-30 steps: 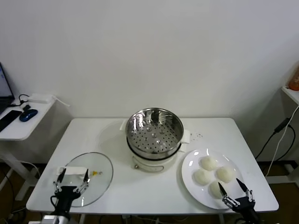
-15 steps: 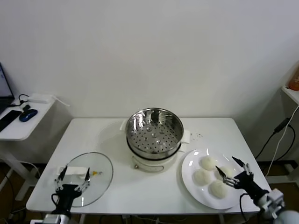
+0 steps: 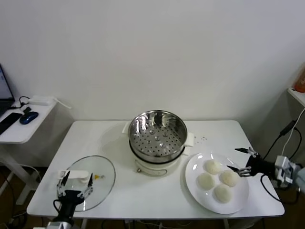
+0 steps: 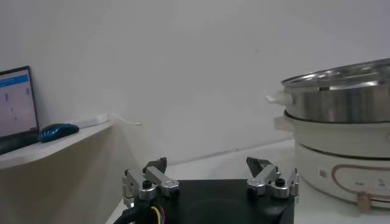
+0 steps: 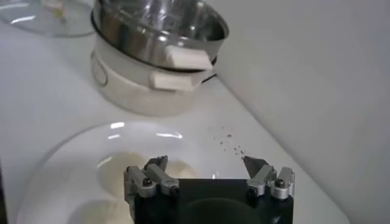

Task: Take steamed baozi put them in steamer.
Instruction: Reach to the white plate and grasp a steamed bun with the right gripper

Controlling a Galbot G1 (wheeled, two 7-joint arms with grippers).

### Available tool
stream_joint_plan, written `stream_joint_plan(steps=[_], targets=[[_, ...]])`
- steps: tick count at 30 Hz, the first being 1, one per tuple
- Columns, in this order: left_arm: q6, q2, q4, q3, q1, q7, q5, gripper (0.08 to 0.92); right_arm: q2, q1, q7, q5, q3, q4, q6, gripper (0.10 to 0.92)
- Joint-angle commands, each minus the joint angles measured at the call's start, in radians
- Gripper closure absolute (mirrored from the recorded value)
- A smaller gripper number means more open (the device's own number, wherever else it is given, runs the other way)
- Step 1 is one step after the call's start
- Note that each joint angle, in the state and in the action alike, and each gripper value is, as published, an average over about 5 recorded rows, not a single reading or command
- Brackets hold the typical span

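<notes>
- Four steamed baozi are seen grouped on a flat white plate, toward the right front of the white table; the buns sit close together, some touching
- The steamer is set at the table's middle, toward the back, on its white pot base; its perforated floor is bare, with no bun inside
- The plate is placed just beside the pot base, on the robot's right of it
- The right gripper is held at the plate's right edge, near the rightmost bun; its fingers are spread wide, with nothing between them
- In the right wrist view the right gripper is shown over the plate, fingers apart, with the steamer beyond it
- The left gripper is parked at the table's left front edge, over the round glass lid that lies flat there; its fingers are apart and hold nothing
- In the left wrist view the left gripper is seen with both fingers separated, the steamer off to one side
- A side desk with a blue mouse is noted beyond the table's left end
</notes>
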Motion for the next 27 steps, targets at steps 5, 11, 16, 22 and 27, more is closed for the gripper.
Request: stream_joint_plan(steps=[5, 11, 16, 22, 27], targets=[[-0.001, 0.017, 0.003, 0.006, -0.003, -0.021, -0.013, 0.177, -0.138, 0.859, -0.295, -0.033, -0.721, -0.210, -0.037, 0.203], [0.005, 0.016, 0.001, 0.007, -0.008, -0.020, -0.015, 0.177, 0.007, 1.252, -0.324, -0.048, -1.149, -0.345, -0.033, 0.203], [0.015, 0.017, -0.004, -0.001, -0.011, -0.018, -0.018, 0.177, 0.122, 1.465, -0.357, -0.051, -1.448, -0.431, -0.017, 0.203], [0.025, 0.010, -0.006, -0.003, -0.021, -0.016, -0.017, 0.177, 0.212, 1.603, -0.369, -0.047, -1.704, -0.468, -0.004, 0.203], [0.029, 0.006, -0.008, -0.002, -0.025, -0.015, -0.013, 0.177, 0.253, 1.614, -0.366, -0.064, -1.791, -0.483, -0.006, 0.203]])
